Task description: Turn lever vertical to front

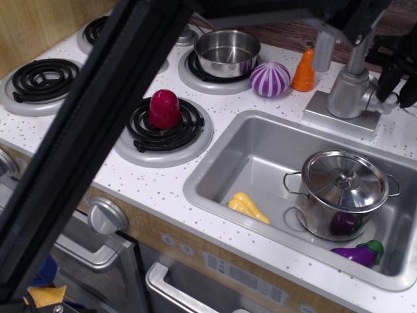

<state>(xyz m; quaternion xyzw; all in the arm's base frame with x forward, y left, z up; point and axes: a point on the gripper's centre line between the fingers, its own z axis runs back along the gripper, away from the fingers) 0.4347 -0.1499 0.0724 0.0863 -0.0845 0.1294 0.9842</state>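
Note:
The silver faucet column stands on its base behind the sink's right part. The lever's short stub sticks out to the column's right; the paddle end shows just below my gripper's fingers. My gripper is at the far right edge, its dark fingers standing on either side of where the lever is. I cannot tell whether they press on it. My black arm crosses the left of the view.
The sink holds a lidded steel pot, a yellow toy and a purple eggplant. An orange carrot, a striped purple onion and a steel bowl stand behind it. A red toy sits on a burner.

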